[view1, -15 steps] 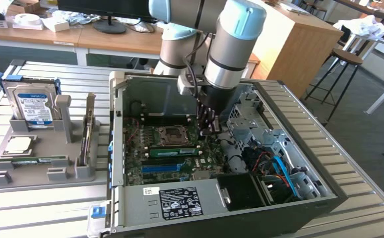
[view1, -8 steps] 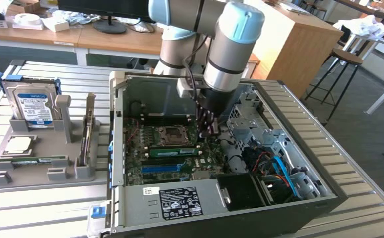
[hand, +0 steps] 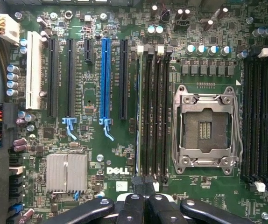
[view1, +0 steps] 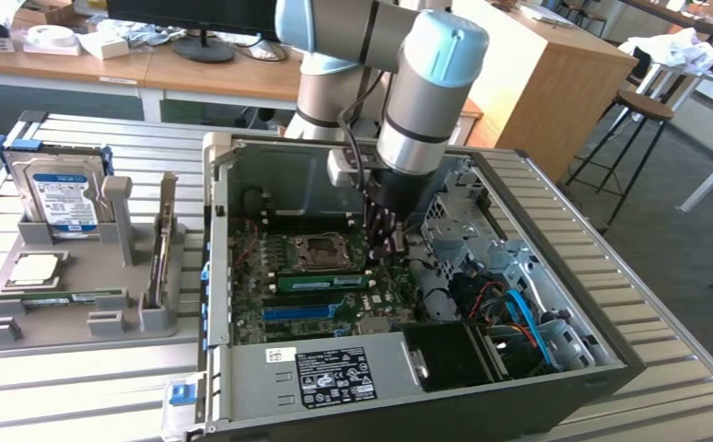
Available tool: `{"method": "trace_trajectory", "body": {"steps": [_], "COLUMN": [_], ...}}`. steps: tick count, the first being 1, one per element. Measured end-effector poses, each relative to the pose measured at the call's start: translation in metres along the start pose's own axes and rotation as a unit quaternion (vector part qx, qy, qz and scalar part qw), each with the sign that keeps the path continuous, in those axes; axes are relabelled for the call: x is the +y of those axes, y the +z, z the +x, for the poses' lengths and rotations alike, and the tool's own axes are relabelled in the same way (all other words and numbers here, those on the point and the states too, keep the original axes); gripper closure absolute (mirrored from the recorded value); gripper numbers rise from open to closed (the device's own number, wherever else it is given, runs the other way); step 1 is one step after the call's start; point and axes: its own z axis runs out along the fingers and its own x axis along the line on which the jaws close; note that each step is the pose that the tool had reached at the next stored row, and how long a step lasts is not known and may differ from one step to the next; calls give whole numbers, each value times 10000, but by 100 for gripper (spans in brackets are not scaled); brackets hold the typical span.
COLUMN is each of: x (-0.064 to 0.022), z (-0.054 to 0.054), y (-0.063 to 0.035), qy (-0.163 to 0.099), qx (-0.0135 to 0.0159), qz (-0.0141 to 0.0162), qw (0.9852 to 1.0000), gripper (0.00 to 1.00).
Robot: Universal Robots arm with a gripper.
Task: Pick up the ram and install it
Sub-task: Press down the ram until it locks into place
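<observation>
The ram (view1: pixel 323 281), a thin green stick, stands on edge in a memory slot beside the CPU socket (view1: pixel 316 249) inside the open computer case (view1: pixel 219 276). My gripper (view1: pixel 390 250) reaches down into the case, just above the end of the ram toward the exterior view's right. Its fingers are shut, with nothing visible between them. In the wrist view my gripper (hand: pixel 145 183) points its closed tips at the near end of the dark memory slots (hand: pixel 152 112), next to the metal CPU socket (hand: pixel 205 128). I cannot pick out the ram's edge among those slots.
A blue slot strip (view1: pixel 301 313) lies near the ram, and cables (view1: pixel 504 304) and the power supply (view1: pixel 320 373) crowd the case. On the exterior view's left, a grey holder (view1: pixel 50 327) carries a hard drive (view1: pixel 55 193), a chip (view1: pixel 35 269) and an upright card (view1: pixel 160 249).
</observation>
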Motion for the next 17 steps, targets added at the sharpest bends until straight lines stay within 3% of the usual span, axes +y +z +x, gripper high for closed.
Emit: {"method": "trace_trajectory", "body": {"steps": [17], "x": [-29], "z": [1], "y": [31], "qy": [0], "qx": [-1], "qz": [-2], "qw": [10000], "gripper": [90]}}
